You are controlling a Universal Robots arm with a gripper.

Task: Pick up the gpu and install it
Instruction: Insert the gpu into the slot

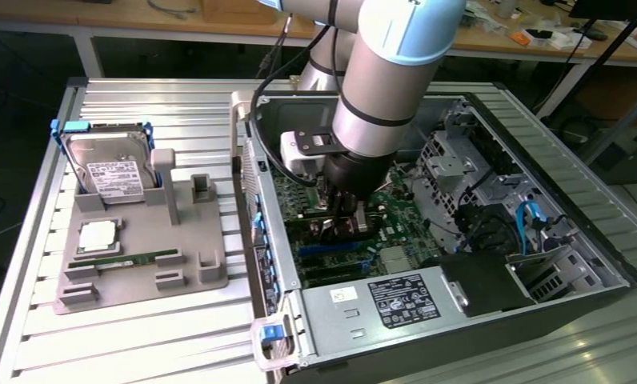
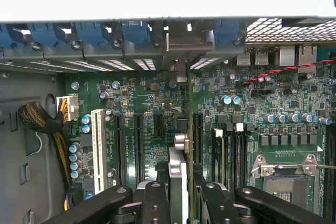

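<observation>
My gripper (image 1: 347, 210) reaches down into the open computer case (image 1: 279, 264), over the green motherboard (image 2: 147, 103). It is shut on the gpu (image 2: 177, 163), which the wrist view shows edge-on between the two black fingers (image 2: 156, 203). The card stands upright along a black expansion slot (image 2: 198, 129), with its silver bracket end against the case's rear slot openings (image 2: 178, 51). I cannot tell whether its edge sits in the slot. From the exterior view the gpu (image 1: 343, 226) is mostly hidden under the arm's wrist.
A grey fixture plate (image 1: 196, 272) at the exterior view's left holds a hard drive (image 1: 110, 172), a processor (image 1: 97, 234) and a RAM stick (image 1: 126, 260). Inside the case are the power supply (image 1: 388, 300), drive cage (image 1: 478, 180), a white slot (image 2: 97, 142), the processor socket (image 2: 286, 174) and a cable bundle (image 2: 42, 121).
</observation>
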